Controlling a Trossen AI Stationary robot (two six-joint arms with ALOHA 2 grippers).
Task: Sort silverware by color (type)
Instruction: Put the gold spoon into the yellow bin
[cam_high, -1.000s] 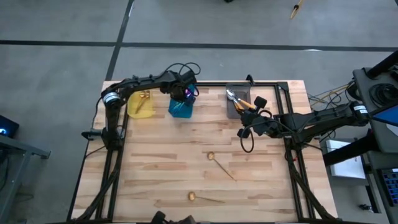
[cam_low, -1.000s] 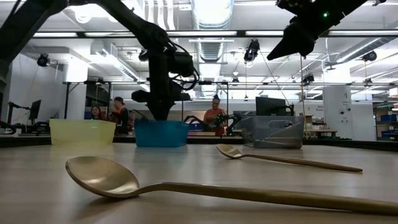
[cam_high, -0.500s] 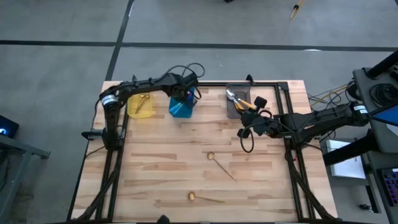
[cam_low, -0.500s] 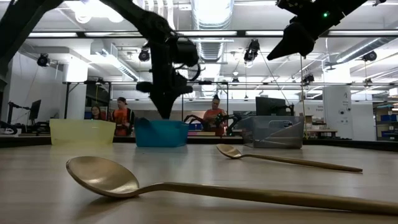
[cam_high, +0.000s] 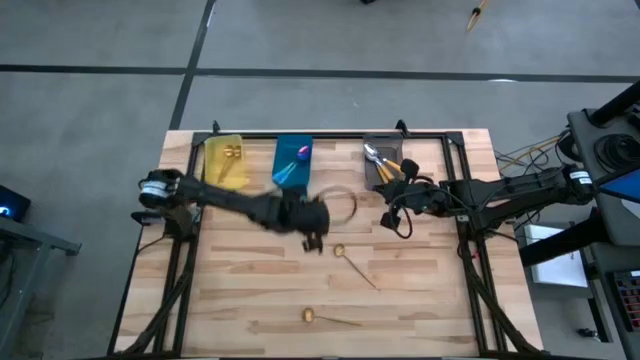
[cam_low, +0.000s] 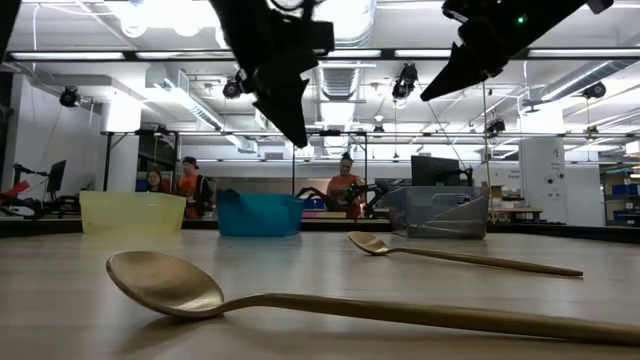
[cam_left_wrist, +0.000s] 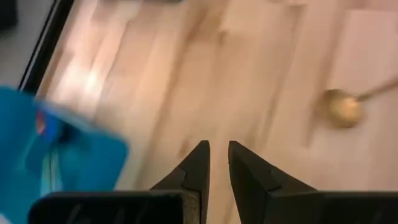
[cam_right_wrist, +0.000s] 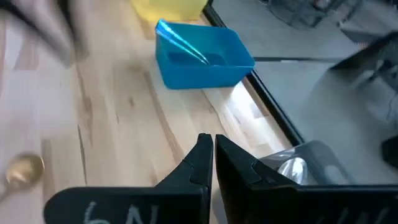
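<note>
Two gold spoons lie flat on the wooden table: one at mid-table, one near the front edge. My left gripper hangs above the table just left of the mid-table spoon, narrowly open, with nothing between its fingers. My right gripper hovers shut and empty in front of the grey bin. A purple spoon with a teal handle lies in the blue bin. Gold spoons lie in the yellow bin.
The three bins stand in a row along the table's far edge; the grey one holds silver spoons with orange handles. A black frame rail runs behind them. People sit in the room beyond the table.
My left gripper has come up out of the blue bin and swung fast toward the near edge and the right, to mid-table beside the gold spoon, rolling as it went. My right gripper has turned a little at the wrist without leaving its place.
</note>
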